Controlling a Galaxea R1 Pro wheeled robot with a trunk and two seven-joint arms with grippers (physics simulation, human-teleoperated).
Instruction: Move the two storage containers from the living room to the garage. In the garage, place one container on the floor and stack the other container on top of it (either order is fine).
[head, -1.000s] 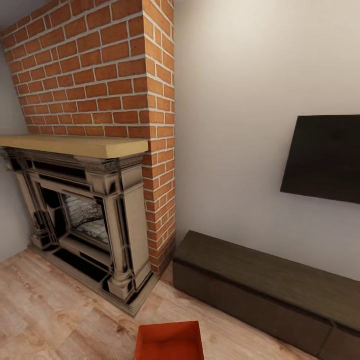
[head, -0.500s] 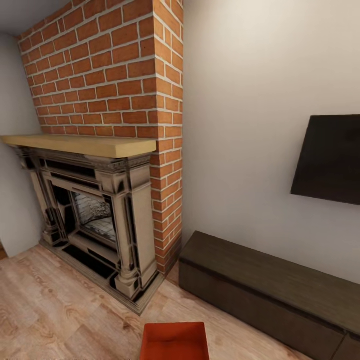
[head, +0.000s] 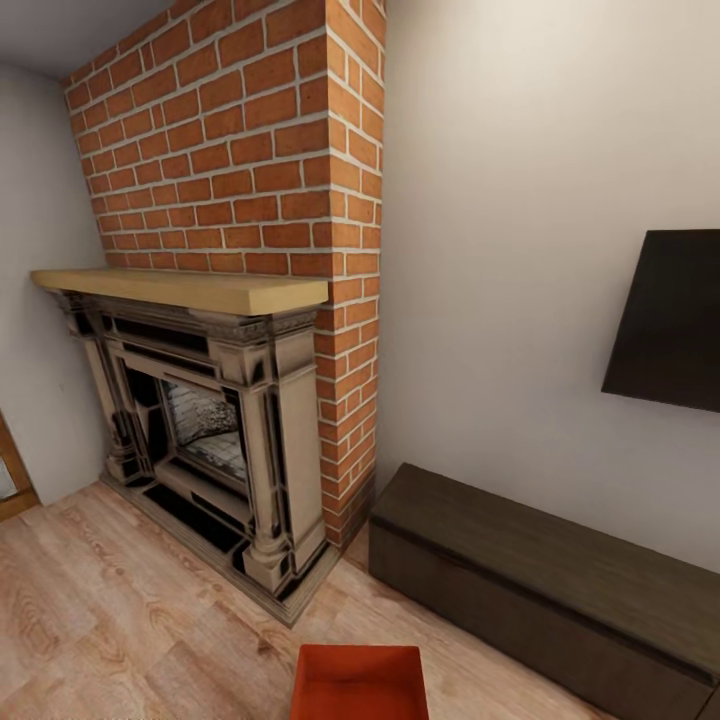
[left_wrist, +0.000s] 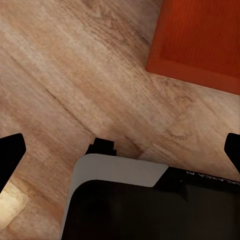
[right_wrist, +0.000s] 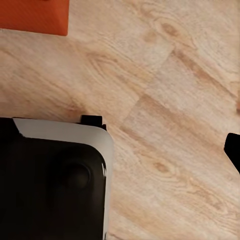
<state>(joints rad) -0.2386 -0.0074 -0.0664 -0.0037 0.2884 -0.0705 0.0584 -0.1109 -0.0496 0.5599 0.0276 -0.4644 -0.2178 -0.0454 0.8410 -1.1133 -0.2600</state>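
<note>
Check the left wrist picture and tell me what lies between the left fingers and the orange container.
Nothing visible: bare wood-plank floor separates the left gripper's fingers from the orange container, which lies flat on it.

I'm seeing an orange-red storage container (head: 360, 683) lying on light wood-plank flooring (head: 120, 620) with wavy brown grain. The red-brick fireplace (head: 240, 160) is showing pale mortar lines, a tan mantel (head: 190, 290) and a dark-and-cream carved surround (head: 250, 400). The bench (head: 540, 580) is looking dark brown, the wall screen (head: 670, 320) black.
</note>
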